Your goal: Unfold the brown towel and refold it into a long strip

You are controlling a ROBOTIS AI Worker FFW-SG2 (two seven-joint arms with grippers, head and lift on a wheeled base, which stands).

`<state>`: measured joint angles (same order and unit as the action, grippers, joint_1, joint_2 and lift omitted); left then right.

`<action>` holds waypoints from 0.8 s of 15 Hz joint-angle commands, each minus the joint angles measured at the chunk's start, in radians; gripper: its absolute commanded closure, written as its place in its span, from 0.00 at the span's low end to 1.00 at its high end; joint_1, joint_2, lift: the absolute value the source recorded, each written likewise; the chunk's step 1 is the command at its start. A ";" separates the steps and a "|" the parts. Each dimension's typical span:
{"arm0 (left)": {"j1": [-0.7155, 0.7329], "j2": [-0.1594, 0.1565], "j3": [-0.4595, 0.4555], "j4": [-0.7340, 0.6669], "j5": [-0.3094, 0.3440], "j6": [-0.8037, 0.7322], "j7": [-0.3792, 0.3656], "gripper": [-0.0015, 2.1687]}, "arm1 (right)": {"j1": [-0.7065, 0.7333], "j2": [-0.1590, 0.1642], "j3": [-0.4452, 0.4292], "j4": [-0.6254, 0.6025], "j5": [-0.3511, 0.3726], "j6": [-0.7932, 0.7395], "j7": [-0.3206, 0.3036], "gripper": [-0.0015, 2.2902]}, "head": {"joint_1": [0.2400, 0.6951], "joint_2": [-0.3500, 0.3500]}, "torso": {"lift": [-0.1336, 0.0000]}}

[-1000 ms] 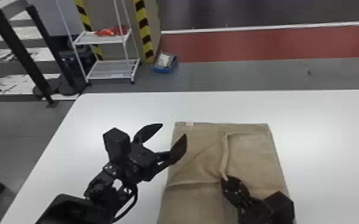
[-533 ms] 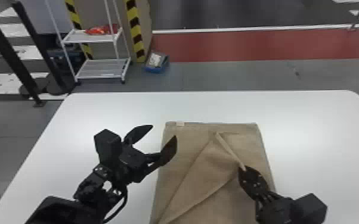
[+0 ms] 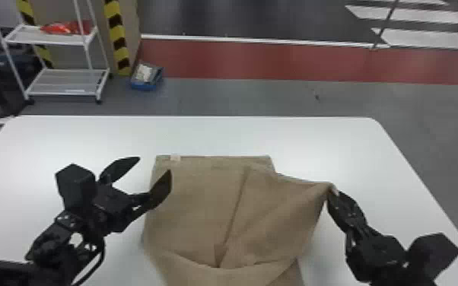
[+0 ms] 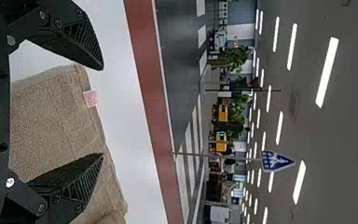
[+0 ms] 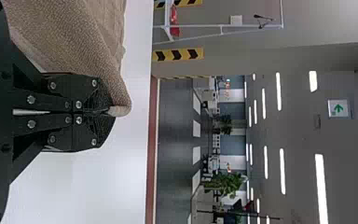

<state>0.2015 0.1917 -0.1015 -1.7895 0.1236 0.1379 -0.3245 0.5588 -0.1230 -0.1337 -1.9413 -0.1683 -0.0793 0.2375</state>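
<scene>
A white table (image 3: 315,148) with a smooth, plain top has a straight far edge at 12 o'clock in the head view and a rounded corner toward 1 o'clock. Toward 6 o'clock on it lies the brown towel (image 3: 194,205), partly folded over itself and creased. A small pale tag (image 3: 175,157) sits at the towel's 11 o'clock edge; a peaked corner juts out toward 2 o'clock.
</scene>
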 commanded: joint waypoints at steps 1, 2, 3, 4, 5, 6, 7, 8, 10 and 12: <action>-0.004 0.000 -0.001 0.002 -0.001 0.000 -0.001 0.12 | -0.013 0.006 -0.095 -0.002 -0.050 0.039 0.011 0.66 | 1.00 0.29 | 0.08; -0.004 0.000 -0.001 0.001 -0.001 0.000 0.001 0.12 | -0.020 0.006 -0.135 -0.002 -0.060 0.066 0.019 0.66 | 1.00 0.26 | 0.08; -0.004 0.000 -0.001 0.001 -0.001 0.000 0.001 0.12 | -0.027 0.006 -0.172 -0.002 -0.080 0.072 0.032 0.66 | 1.00 0.24 | 0.08; -0.004 0.000 -0.003 0.001 -0.001 0.000 0.002 0.12 | -0.034 0.006 -0.202 -0.001 -0.094 0.085 0.036 0.66 | 1.00 0.21 | 0.08; -0.002 0.000 -0.001 0.001 0.001 0.000 0.002 0.12 | -0.053 0.006 -0.244 -0.001 -0.108 0.137 0.045 0.66 | 1.00 0.18 | 0.08; -0.004 0.002 0.000 0.001 0.002 0.000 0.002 0.12 | -0.071 0.006 -0.283 -0.001 -0.111 0.189 0.059 0.66 | 1.00 0.16 | 0.08; -0.004 0.002 0.003 0.002 0.005 0.000 0.002 0.12 | -0.111 0.005 -0.351 -0.001 -0.114 0.281 0.083 0.66 | 1.00 0.11 | 0.08; -0.004 0.000 0.002 0.004 0.005 0.003 0.002 0.12 | -0.149 0.003 -0.400 0.004 -0.112 0.358 0.098 0.66 | 1.00 0.08 | 0.08; -0.004 0.000 -0.003 0.004 0.004 0.003 0.002 0.12 | -0.220 -0.017 -0.458 0.048 -0.111 0.425 0.114 0.66 | 1.00 0.03 | 0.08; -0.004 0.005 -0.004 0.001 0.002 0.015 -0.002 0.12 | -0.289 -0.047 -0.491 0.128 -0.111 0.465 0.112 0.66 | 1.00 0.00 | 0.08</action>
<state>0.1979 0.1937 -0.1048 -1.7859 0.1266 0.1454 -0.3249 0.3174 -0.1531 -0.5981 -1.8646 -0.2801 0.3582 0.3507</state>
